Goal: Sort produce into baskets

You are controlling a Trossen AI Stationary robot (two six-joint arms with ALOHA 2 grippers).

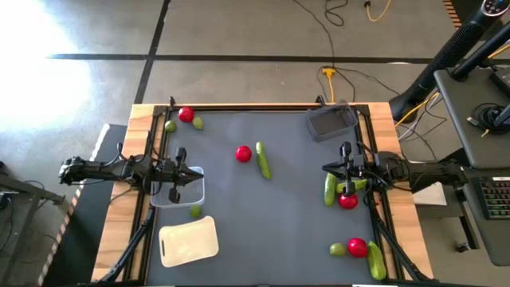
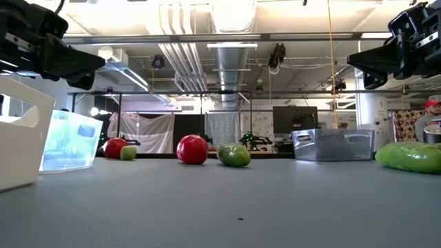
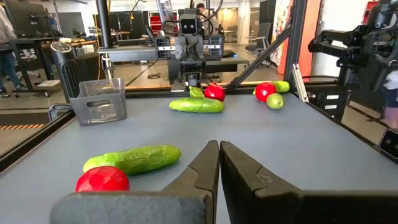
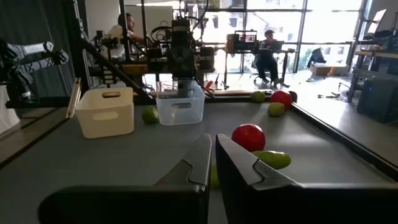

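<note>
Nothing is sitting in a basket yet, so by my reading the sorting is barely starting: a tomato (image 1: 244, 154) and a cucumber (image 1: 263, 160) are lying mid-desk, another tomato (image 1: 186, 115) with two limes (image 1: 198, 123) is lying at the far left corner, a lime (image 1: 195, 210) is resting between the clear basket (image 1: 194, 190) and the cream basket (image 1: 190, 241), and more produce is crowding the right side, including a cucumber (image 1: 330, 190), a tomato (image 1: 347, 201) and a near-corner group. The grey basket (image 1: 331, 122) is waiting at the far right. The left tool (image 1: 177, 177) is hovering over the clear basket, fingers together and empty; the right tool (image 1: 346, 171) is hanging above the right-side cucumber, fingers likewise together, on the grey desk (image 1: 279, 231)
</note>
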